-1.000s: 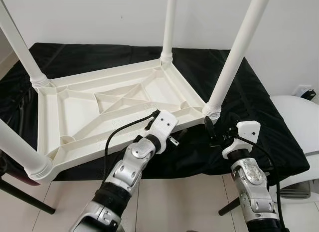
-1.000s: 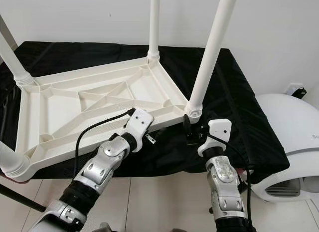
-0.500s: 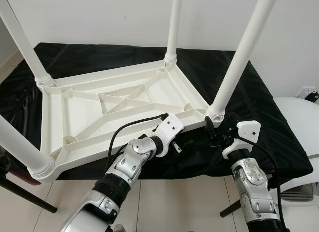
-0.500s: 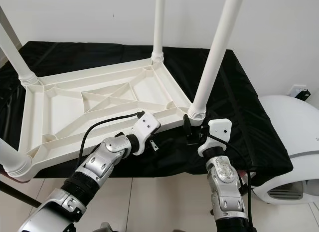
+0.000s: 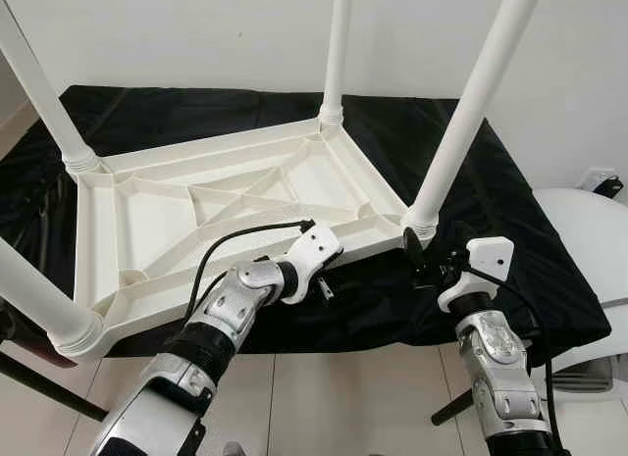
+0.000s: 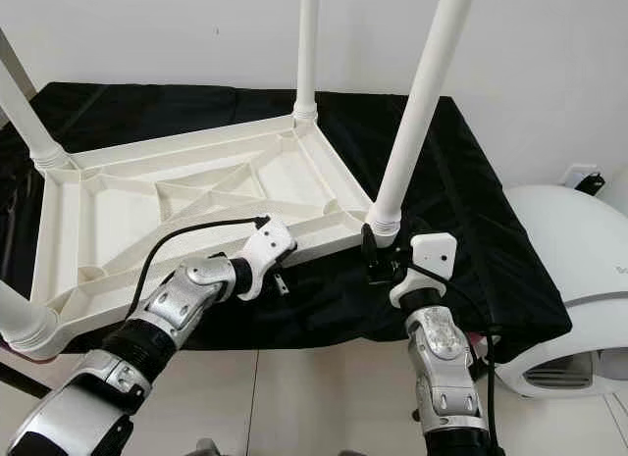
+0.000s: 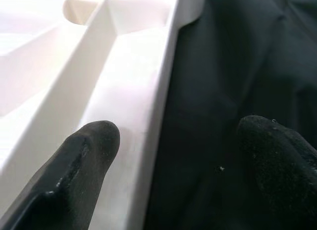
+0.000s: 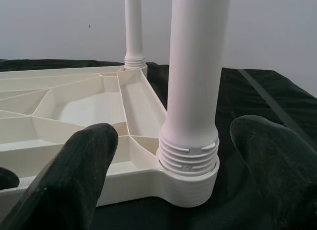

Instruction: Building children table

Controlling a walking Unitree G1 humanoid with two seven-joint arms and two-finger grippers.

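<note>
The white plastic children's table (image 5: 196, 221) lies upside down on a black cloth, its four legs pointing up. My left gripper (image 5: 320, 282) is open at the table's near rim (image 7: 148, 106): one finger (image 7: 94, 141) lies over the white rim and the other (image 7: 277, 146) over the cloth. My right gripper (image 5: 417, 262) is open just in front of the near right leg (image 8: 195, 67). Its fingers (image 8: 89, 151) stand on either side of the leg's threaded socket (image 8: 188, 165) without touching it.
The black cloth (image 5: 510, 211) covers a workbench that ends close to my arms. A white rounded appliance (image 5: 589, 221) stands on the floor at the right. A dark bench leg (image 5: 49, 387) slants across the tiled floor (image 5: 343, 397) at the left. A white wall stands behind.
My left arm has swung leftward and flattened, bringing its gripper a little left along the near rim. The right gripper has held its place by the near right leg.
</note>
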